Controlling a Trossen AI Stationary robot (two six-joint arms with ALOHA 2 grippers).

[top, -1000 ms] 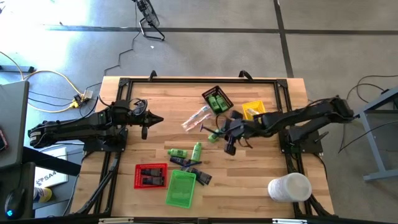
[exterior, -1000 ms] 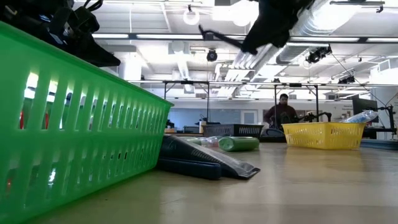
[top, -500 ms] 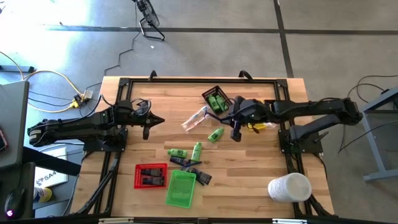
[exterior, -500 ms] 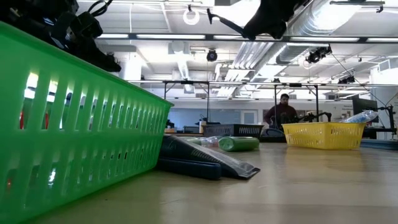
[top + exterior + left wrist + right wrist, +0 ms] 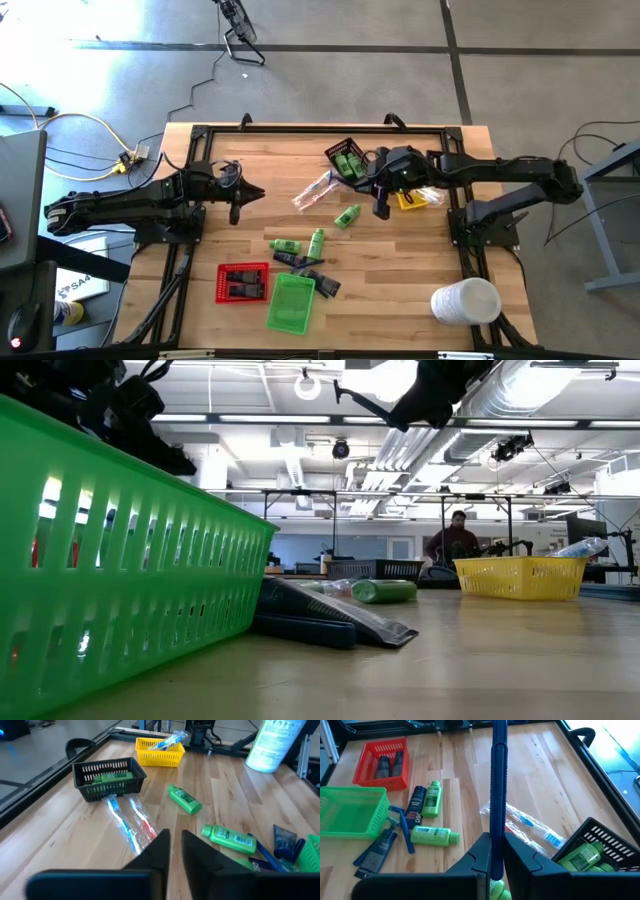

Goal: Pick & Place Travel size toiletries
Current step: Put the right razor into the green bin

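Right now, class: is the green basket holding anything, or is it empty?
Empty. The right wrist view looks down into the green basket and shows only its bare floor; the dark tubes lie outside it on the table.

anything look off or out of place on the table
The green tray lies flat on the table, the dark packets beside it. Three green bottles lie loose on the wood. The right gripper holds a thin blue stick.

Four trays (image 5: 291, 304), at least three wrapped toothbrushes (image 5: 314, 190).
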